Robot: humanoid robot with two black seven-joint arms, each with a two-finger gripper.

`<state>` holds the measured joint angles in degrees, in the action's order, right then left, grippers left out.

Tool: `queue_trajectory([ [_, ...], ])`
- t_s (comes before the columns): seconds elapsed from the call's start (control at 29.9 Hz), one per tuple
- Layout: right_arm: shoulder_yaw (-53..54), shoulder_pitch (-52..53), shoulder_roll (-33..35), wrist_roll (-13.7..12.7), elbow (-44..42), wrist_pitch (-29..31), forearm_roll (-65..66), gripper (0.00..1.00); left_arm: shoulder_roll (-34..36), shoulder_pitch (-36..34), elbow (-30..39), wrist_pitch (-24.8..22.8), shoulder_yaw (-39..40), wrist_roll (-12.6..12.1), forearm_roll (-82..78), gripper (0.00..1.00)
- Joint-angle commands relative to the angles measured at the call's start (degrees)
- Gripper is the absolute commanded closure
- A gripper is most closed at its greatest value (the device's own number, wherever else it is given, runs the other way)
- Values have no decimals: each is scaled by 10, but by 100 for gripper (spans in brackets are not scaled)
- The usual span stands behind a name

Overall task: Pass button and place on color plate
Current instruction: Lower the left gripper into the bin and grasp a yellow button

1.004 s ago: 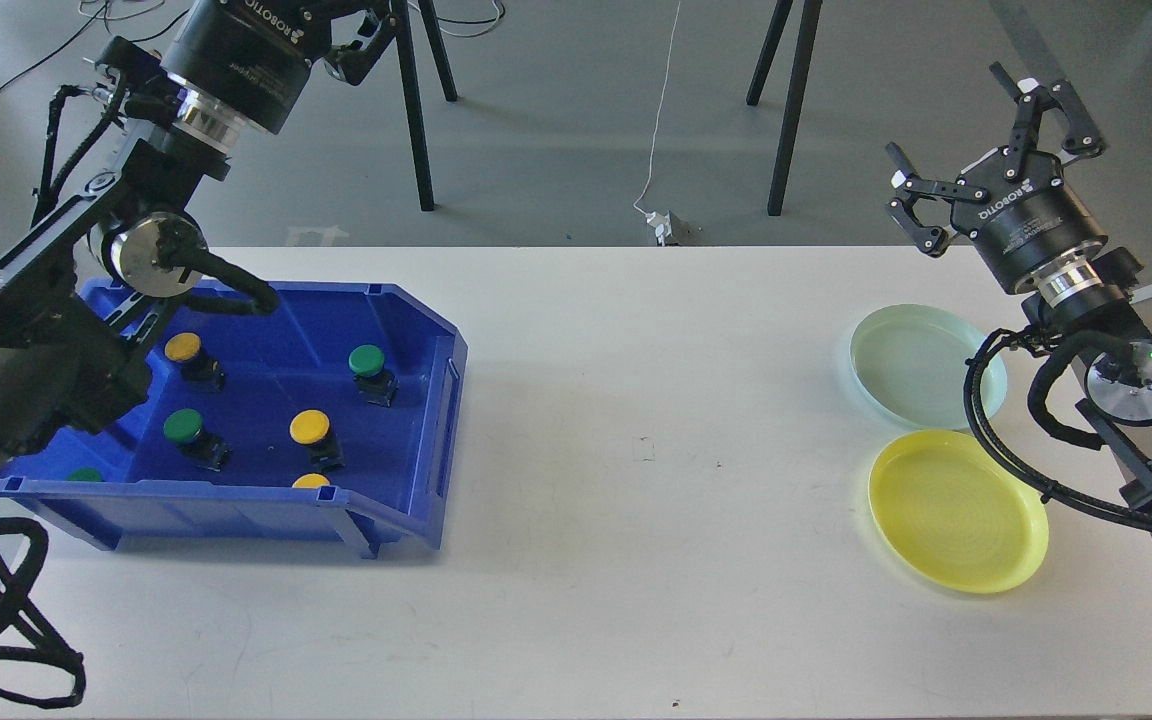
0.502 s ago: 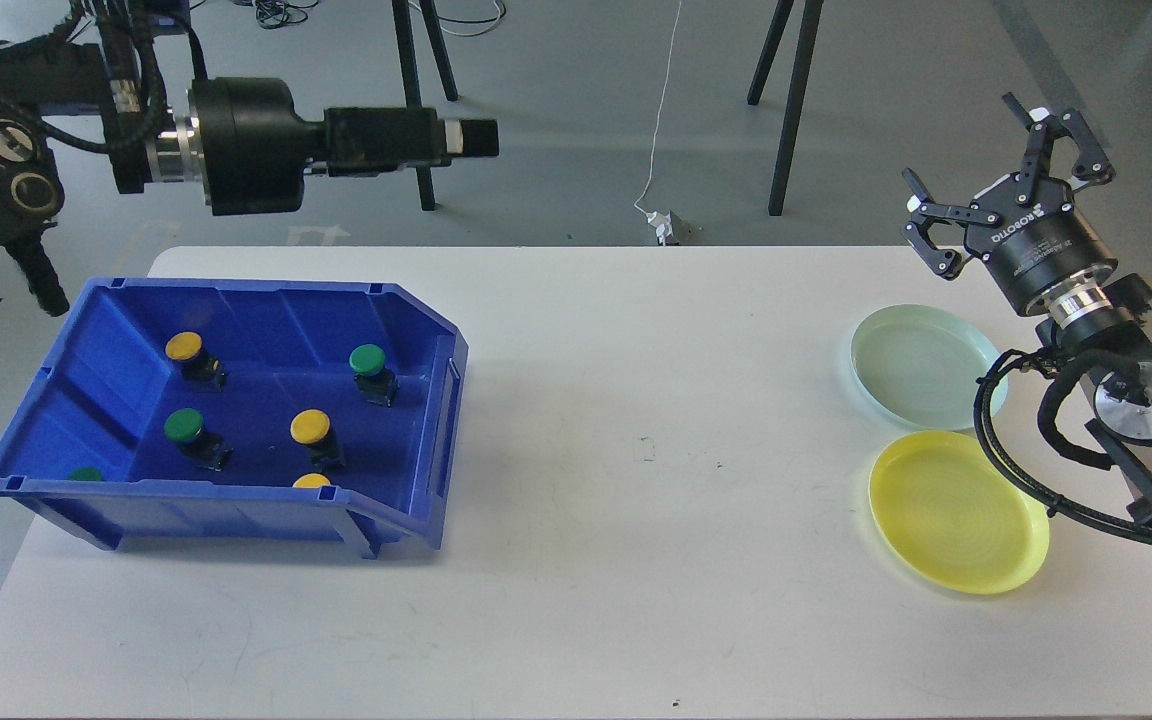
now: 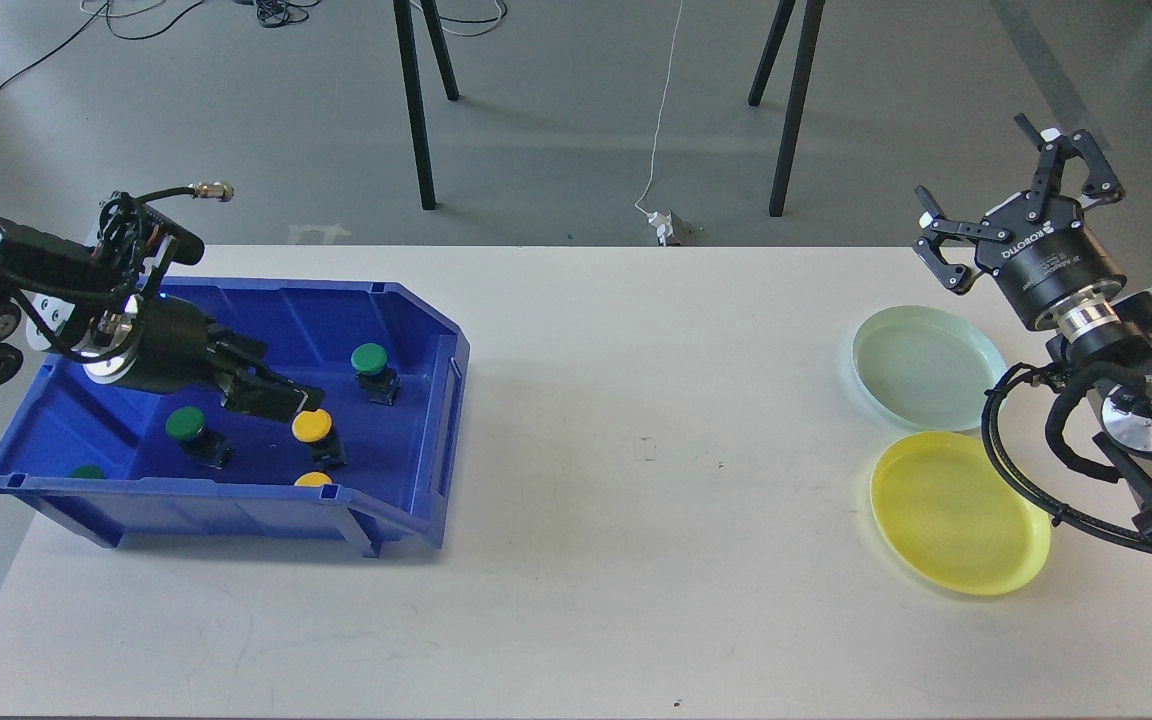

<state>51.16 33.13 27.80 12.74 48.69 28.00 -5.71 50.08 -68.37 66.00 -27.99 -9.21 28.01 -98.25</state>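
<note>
Buttons in the blue bin point(image 3: 416, 400) at the counter's left end; my left gripper point(image 3: 271, 398) is down inside it.

From my station, the yellow button point(image 3: 311, 427) sits mid-bin, with my left gripper's tip just at its back edge; the fingers look dark and merged, so I cannot tell whether they are parted or closed, nor whether they touch the cap. A green button point(image 3: 185, 424) stands left of it, another green button point(image 3: 369, 359) toward the back right of the bin, and a green cap and a yellow cap peek over the front wall. Across the bare white counter point(image 3: 636, 560), near the right end, the pale green plate point(image 3: 921, 365) lies behind the yellow plate point(image 3: 956, 510), both without buttons. My right gripper point(image 3: 1021, 200) hangs above the back right corner, fingers spread wide, holding nothing.
</note>
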Motion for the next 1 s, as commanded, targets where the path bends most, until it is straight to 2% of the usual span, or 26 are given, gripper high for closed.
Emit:
queue_trajectory([
  [0.0, 0, -3, 1, 0, -7, 0, 0, 1, -18, 10, -22, 0, 0, 0, 1, 1],
  [0.37, 0, -7, 0, -1, -16, 0, 0, 1, -99, 46, -114, 0, 1, 0, 3, 1],
  [0.97, 0, -20, 0, 0, -15, 0, 0, 1, -117, 61, -146, 0, 0, 0, 6, 1],
])
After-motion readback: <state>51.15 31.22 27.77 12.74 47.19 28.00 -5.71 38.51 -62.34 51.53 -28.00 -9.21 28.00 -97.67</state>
